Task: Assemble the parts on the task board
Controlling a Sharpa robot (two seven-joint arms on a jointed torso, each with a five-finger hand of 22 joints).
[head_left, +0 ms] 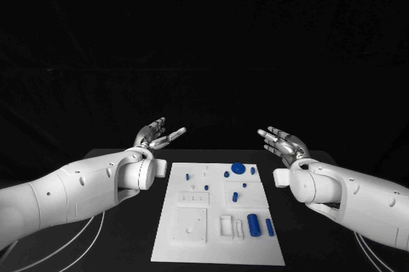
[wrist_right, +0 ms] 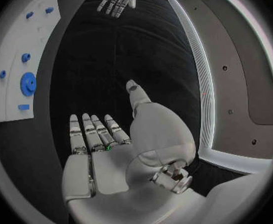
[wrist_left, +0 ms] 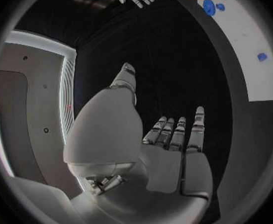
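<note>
Assembly seems not yet begun: the white rectangular task board lies in the middle of the black table, small blue plastic parts loose on it. Left hand and right hand hover beyond its far edge, fingers spread, holding nothing. Next, 1 hand must descend onto a part; both sides offer free room.
</note>
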